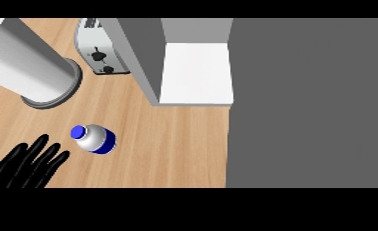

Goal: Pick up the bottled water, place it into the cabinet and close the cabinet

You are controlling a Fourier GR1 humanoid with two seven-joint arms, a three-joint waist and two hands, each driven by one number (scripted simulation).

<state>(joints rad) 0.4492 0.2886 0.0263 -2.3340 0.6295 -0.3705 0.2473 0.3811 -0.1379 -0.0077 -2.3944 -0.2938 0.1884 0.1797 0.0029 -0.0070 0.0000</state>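
**Bottle standing free, one hand waiting at the corner**

Down on the light wooden counter [170,145] stands the small silver-grey water bottle with the blue cap and blue band [94,138], upright and untouched, near the view's left side. Just beside it, at the lower left corner, the robot's black left hand [29,165] shows fingers straight and spread, holding nothing, not touching the bottle. The right hand is not in view at all.

Ahead sits the grey cabinet with its white shelf exposed [196,72], door open, well apart from the bottle. A silver toaster [102,50] and a large grey cylinder [33,67] stand behind the bottle.

As for handling: it looks rigid, smooth-walled and likely slippery, light to moderate in weight, and prone to tipping if nudged at the cap. Best bet, I judge, is wrapping the fingers around the mid-body, below the cap and about at the blue band.
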